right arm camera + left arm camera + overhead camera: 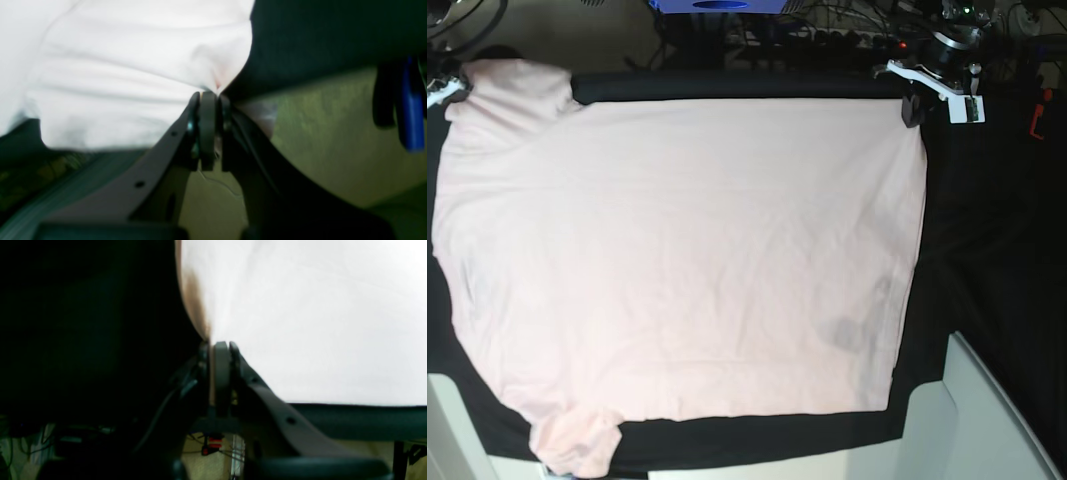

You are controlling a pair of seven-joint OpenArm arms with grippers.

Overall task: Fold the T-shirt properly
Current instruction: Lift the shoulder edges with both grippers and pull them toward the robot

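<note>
Base view has the shirt (pixel 687 260) spread flat, plain side up, over the black cloth (pixel 987 260), left gripper (pixel 914 112) and right gripper (pixel 213 96) each pinching a far corner.

T-shirt (pixel 677 260) is presenting as thin, matt, lightly creased pink cloth; table cloth (pixel 987 250) is showing matt black fabric.

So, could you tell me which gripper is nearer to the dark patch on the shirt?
Left. The left gripper pinches the shirt corner on the same side as the dark patch; the right gripper pinches the corner on the opposite side.
</note>
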